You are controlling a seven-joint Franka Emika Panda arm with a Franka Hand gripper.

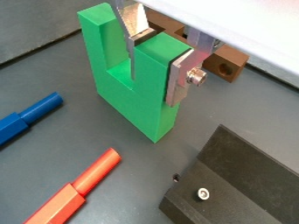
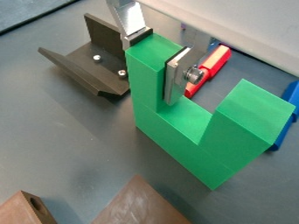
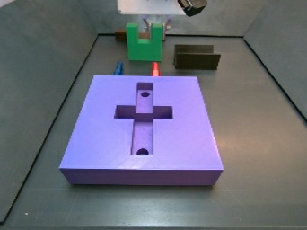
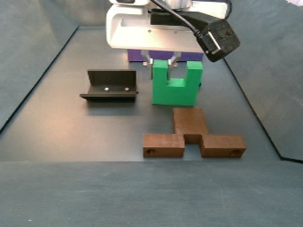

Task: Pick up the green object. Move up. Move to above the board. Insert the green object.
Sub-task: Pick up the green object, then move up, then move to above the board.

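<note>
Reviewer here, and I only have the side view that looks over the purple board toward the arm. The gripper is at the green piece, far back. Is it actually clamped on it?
Observer: Yes. In a wrist view the gripper has its silver fingers on either side of one prong of the green object.
Operator: Is the piece off the floor yet?
Observer: I cannot tell; in both wrist views its base looks to be at floor level.
Operator: Anything on the floor that I cannot see?
Observer: A brown block lies beyond the green object, which partly hides it from the board view.
</note>
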